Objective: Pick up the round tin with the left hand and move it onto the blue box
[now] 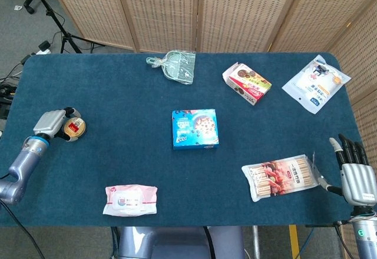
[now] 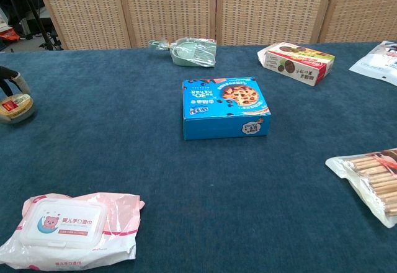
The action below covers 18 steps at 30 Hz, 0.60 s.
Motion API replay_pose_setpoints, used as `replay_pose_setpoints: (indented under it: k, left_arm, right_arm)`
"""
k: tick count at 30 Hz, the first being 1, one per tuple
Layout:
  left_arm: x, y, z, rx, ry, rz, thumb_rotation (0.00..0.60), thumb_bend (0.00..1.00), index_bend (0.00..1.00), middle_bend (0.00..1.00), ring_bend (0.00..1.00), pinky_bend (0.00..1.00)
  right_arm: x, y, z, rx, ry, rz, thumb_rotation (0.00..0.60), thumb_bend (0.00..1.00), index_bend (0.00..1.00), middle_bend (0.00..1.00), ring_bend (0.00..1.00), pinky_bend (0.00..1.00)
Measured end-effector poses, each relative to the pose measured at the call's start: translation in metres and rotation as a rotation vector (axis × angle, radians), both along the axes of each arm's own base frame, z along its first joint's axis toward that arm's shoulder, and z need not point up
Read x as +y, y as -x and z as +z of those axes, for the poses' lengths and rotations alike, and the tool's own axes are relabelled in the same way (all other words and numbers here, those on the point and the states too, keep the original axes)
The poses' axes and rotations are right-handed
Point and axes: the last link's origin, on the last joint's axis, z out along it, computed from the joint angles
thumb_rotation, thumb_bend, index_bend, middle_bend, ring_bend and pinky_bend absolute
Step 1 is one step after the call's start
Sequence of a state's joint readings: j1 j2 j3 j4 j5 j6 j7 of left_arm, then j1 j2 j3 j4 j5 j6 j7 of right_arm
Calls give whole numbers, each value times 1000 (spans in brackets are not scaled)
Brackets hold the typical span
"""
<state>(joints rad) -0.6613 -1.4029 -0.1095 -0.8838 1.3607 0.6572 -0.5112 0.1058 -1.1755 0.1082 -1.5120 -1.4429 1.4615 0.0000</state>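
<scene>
The round tin (image 1: 75, 128) with a red label lies at the table's left side, far left of the blue cookie box (image 1: 194, 128). My left hand (image 1: 52, 123) is against the tin's left side with its fingers curled around the rim. In the chest view the tin (image 2: 15, 107) shows at the left edge with dark fingertips (image 2: 13, 78) over its far side; the blue box (image 2: 224, 107) is at the centre. My right hand (image 1: 356, 175) stands off the table's right front corner, fingers straight and apart, holding nothing.
A pack of wet wipes (image 1: 130, 199) lies at the front left. A bag of chopsticks is front right. At the back are a green dustpan (image 1: 175, 66), a red-and-white cookie box (image 1: 246, 83) and a white pouch (image 1: 313, 83).
</scene>
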Motion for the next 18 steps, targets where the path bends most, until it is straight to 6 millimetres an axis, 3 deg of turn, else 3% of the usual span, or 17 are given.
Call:
replay_pose_setpoints:
  k: [5, 12, 18]
  left_arm:
    - [-6, -36, 8, -89, -10, -125, 600, 228, 511, 300, 302, 465]
    - [-34, -126, -9, -205, 85, -329, 600, 228, 511, 300, 302, 465]
    - [-36, -193, -18, -158, 57, -496, 600, 226, 512, 300, 302, 464]
  right_arm:
    - [0, 0, 2, -12, 0, -1, 600, 0, 0, 0, 0, 0]
    - [0, 2, 5, -33, 1, -8, 600, 0, 0, 0, 0, 0]
    - [-1, 5, 10, -57, 7, -17, 600, 0, 0, 0, 0, 0]
